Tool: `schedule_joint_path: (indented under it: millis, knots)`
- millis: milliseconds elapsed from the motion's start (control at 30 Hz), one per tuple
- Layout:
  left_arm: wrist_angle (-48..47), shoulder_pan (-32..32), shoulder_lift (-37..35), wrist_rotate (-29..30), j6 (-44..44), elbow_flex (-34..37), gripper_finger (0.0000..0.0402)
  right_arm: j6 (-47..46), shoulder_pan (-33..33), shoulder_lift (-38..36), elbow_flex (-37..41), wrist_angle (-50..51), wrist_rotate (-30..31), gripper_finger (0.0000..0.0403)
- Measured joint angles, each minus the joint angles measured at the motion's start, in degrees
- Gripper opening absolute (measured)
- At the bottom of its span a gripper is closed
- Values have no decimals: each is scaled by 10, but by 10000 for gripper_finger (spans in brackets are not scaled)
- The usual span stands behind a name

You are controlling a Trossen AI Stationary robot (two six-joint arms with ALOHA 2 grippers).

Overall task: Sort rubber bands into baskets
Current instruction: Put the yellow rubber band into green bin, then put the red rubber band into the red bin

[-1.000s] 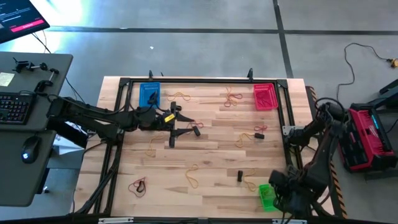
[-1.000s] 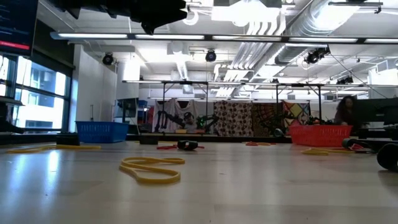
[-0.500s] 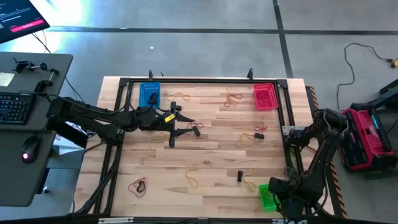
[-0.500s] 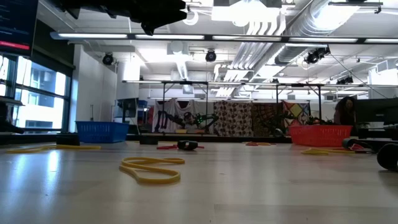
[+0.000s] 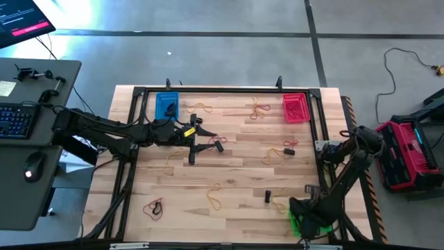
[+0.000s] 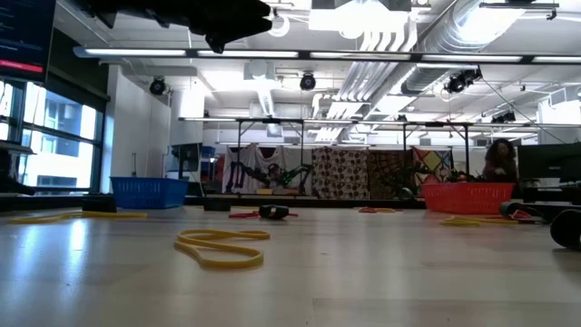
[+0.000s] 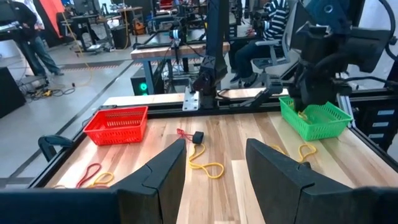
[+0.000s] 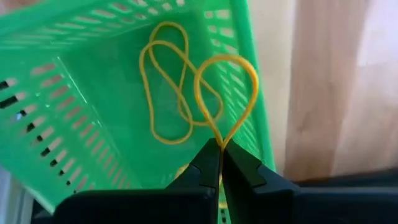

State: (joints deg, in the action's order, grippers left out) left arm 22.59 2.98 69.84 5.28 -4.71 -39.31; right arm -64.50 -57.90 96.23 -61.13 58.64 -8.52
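Your right claw [image 8: 221, 148] holds a yellow band [image 8: 227, 93] over the green basket [image 8: 74, 112].

The right claw is pinched tight on that loop, and another yellow band [image 8: 168, 87] already lies in the green basket. Next, you likely need to let go so it drops in. Your left claw [image 7: 214, 163] waits with fingers apart, far from the green basket, near the blue basket [image 5: 166, 106]. More bands lie on the worktop [image 5: 243, 167].

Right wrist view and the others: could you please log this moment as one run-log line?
right gripper: shut on yellow rubber band, over green basket | left gripper: open, empty, near blue basket | red basket: untouched
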Motion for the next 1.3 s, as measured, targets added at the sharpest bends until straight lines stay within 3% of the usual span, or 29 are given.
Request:
schedule_joint_path:
  millis: [200,400,700,900,1033,1200,1300]
  knots:
    - [-9,0,0,0,2,0,161,46,9,0,35,-57,-50,0]
    - [-9,0,0,0,1,0,161,30,9,0,39,-76,-56,6]
    - [-9,0,0,0,6,0,161,-40,23,0,39,-72,-66,85]
    - [-9,0,0,0,5,0,161,-9,29,0,16,-72,-79,117]
    - [-9,0,0,0,3,0,161,4,33,0,1,-74,-49,97]
    - [-9,0,0,0,0,0,161,19,43,0,1,-86,-38,18]
    - [-14,0,0,0,0,0,161,28,49,0,1,-87,-20,12]
